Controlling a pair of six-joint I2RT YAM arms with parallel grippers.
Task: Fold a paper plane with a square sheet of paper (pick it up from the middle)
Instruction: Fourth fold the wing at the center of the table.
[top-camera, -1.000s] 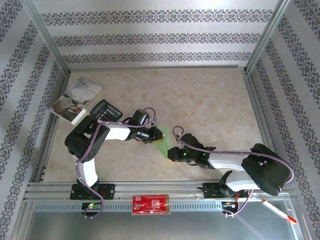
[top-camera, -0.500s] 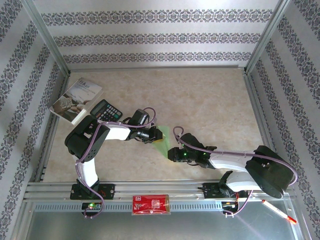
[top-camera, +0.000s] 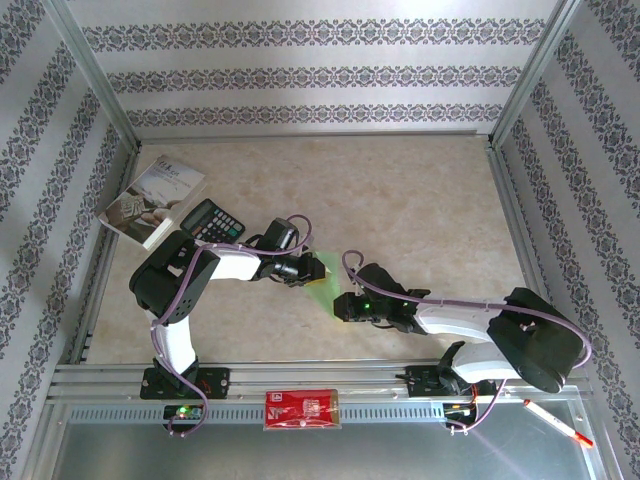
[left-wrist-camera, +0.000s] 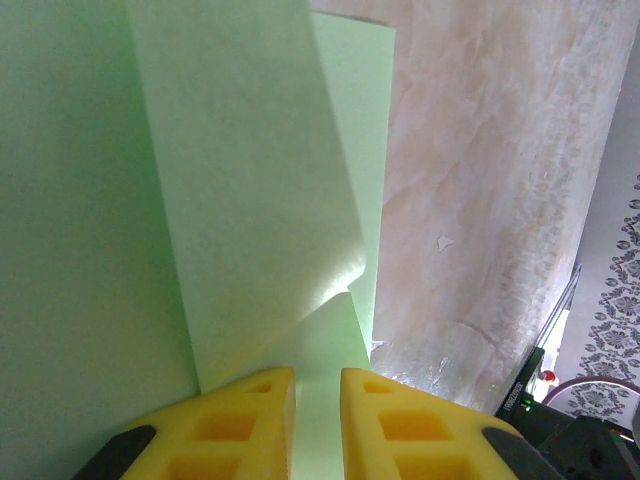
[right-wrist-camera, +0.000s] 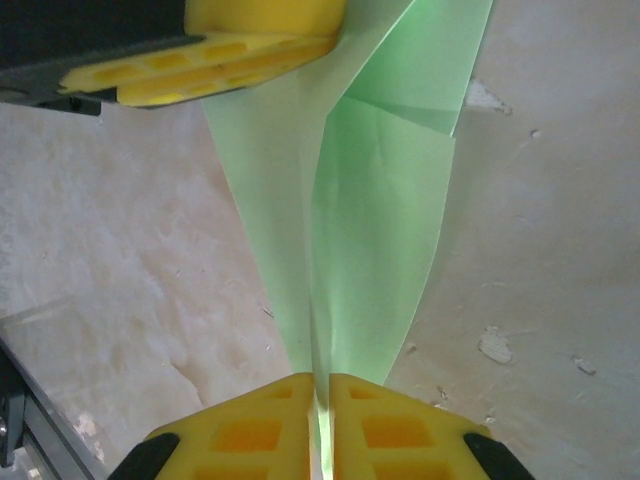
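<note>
At centre of table (top-camera: 430, 200): folded green paper (top-camera: 322, 287); left gripper (left-wrist-camera: 318, 378) holding down far end, right gripper (right-wrist-camera: 321, 382) pinching near end.

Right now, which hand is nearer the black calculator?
Left. The left hand holds down the green paper just right of the calculator; the right hand grips it farther right.
</note>
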